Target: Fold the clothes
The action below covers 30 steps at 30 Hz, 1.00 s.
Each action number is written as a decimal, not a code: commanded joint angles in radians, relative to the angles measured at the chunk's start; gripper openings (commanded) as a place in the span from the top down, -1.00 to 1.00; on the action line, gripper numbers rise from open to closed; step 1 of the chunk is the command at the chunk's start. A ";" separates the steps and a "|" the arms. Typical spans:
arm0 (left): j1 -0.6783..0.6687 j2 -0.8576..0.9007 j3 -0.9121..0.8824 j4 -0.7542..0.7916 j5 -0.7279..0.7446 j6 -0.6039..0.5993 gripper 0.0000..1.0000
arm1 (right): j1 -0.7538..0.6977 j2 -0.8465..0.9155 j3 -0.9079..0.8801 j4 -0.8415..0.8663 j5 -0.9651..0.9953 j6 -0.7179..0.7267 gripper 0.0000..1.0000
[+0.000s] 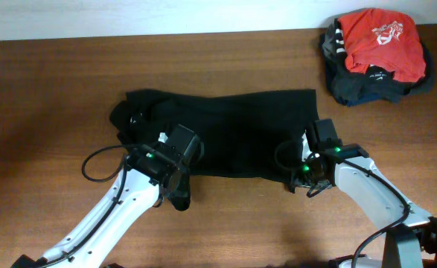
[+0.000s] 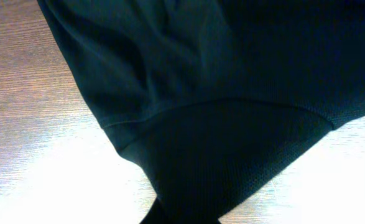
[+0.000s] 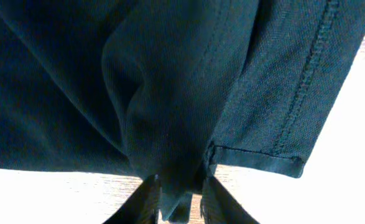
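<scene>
A wooden table [image 1: 54, 89] is seen from overhead, with a black garment [image 1: 233, 126] spread flat across its middle, slightly left of centre. The garment's left end is rumpled, and its right edge is straighter. In the upper right corner of the frame, well apart from the garment, a red t-shirt [image 1: 378, 41] with white print is heaped on dark folded garments [image 1: 352, 85].

Both arms are reached in from the bottom of the frame to the garment's lower edge. The left gripper [image 1: 177, 186] is placed at the lower left part of that edge, and the right gripper [image 1: 306, 170] at the lower right corner.

In the left wrist view the black garment [image 2: 219, 124] is drawn down into a narrow neck at the bottom edge, where it is clamped; the pincer itself is covered by the cloth. In the right wrist view a fold of the black garment [image 3: 170, 93], just beside a stitched hem corner, lies between the two part-open fingers [image 3: 148, 202] of the right gripper [image 3: 183, 202] at the bottom centre.
</scene>
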 commanded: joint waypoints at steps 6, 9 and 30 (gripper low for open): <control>0.004 -0.013 0.011 0.001 -0.026 0.013 0.99 | 0.008 0.006 -0.047 0.035 -0.057 0.015 0.68; 0.004 -0.013 0.011 0.008 -0.026 0.013 0.99 | 0.008 0.008 -0.055 0.047 -0.079 0.019 0.68; 0.041 -0.013 0.010 0.015 -0.134 -0.022 0.99 | -0.213 -0.016 0.127 -0.212 0.029 -0.032 0.78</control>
